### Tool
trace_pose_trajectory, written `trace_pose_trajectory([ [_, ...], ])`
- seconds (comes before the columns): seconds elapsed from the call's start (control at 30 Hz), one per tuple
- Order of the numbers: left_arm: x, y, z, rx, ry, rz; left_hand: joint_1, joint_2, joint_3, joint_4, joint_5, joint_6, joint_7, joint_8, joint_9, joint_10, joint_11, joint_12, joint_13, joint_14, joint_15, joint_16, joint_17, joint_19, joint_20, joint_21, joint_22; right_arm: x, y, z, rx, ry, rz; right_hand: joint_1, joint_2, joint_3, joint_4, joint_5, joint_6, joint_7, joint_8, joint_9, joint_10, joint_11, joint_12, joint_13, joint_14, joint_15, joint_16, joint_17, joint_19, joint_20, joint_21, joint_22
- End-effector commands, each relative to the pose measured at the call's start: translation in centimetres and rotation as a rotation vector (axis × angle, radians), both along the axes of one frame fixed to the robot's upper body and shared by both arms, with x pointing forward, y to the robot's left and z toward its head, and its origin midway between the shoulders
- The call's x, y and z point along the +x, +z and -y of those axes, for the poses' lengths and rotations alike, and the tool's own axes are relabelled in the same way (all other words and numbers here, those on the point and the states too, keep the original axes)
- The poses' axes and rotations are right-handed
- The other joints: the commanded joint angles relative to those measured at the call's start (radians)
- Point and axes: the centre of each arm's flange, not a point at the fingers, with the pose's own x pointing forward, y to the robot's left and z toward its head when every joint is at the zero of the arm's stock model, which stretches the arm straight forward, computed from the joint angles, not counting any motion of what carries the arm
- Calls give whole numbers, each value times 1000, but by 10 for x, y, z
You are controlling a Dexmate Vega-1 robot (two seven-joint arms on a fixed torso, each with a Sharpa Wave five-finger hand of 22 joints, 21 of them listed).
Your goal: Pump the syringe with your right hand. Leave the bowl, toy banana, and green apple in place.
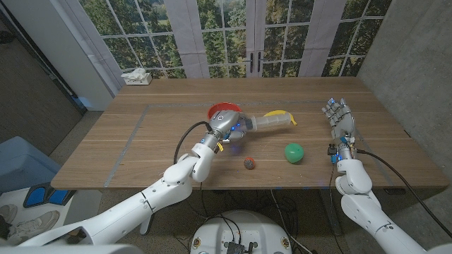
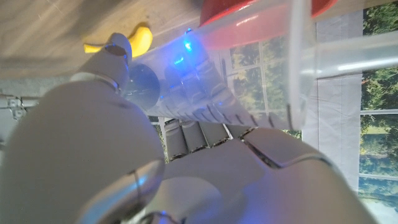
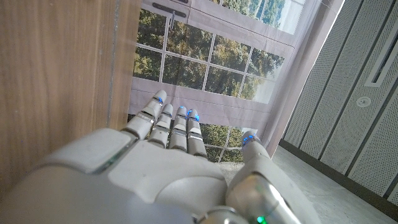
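Lying within the left hand's (image 1: 227, 129) fingers (image 2: 186, 118), the syringe (image 1: 268, 123).

Table (image 1: 141, 141): bowl (image 1: 224, 109) set near the middle, toward the far side. Syringe (image 1: 272, 123) held by the left robot hand (image 1: 227, 130) just before the bowl, its barrel laid out rightward. Toy banana (image 1: 280, 113) placed just behind the syringe. Green apple (image 1: 294, 152) and small ball (image 1: 249, 163) placed nearer the front edge, ball left of apple. Right robot hand (image 1: 339, 118) stationed well to the right. Tissue box (image 1: 137, 77) set at the far left corner.
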Motion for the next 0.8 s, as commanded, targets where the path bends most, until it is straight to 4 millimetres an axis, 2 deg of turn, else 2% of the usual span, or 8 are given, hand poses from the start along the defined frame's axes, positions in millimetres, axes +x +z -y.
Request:
trace_pose_trajectory([
  [0.03, 21, -9, -28, -143, -30, 22, 264, 273, -8, 2, 9, 43, 16, 20, 17, 26, -15, -3, 17, 78, -123, 10, 12, -13, -43, 16, 12, 1, 4, -2, -6, -15, -4, 4, 16, 0, 0, 1, 3, -4, 4, 4, 5, -4, 7, 1, 2, -3, 4, 1, 13, -2, -4, 4],
  [0.3, 28, -10, -39, -253, -103, 43, 271, 271, -14, 0, 10, 35, 17, 32, 38, 18, -15, -5, 39, 65, -122, 7, 22, -25, -45, 39, 25, 1, 7, -3, -7, -7, 4, 4, 16, 0, -1, 1, 3, -5, 4, 4, 6, -4, 7, 2, 2, -2, 4, 2, 15, -2, -6, 4],
  [0.8, 39, -1, -44, -313, -203, 131, 277, 271, -16, 1, 11, 27, 17, 42, 59, 15, -15, -6, 60, 57, -122, 3, 28, -34, -45, 61, 32, -2, 12, -13, -26, 2, 13, 4, 16, 0, -1, 1, 4, -4, 4, 4, 5, -5, 6, 2, 2, -3, 4, 2, 17, -2, -10, 5],
])
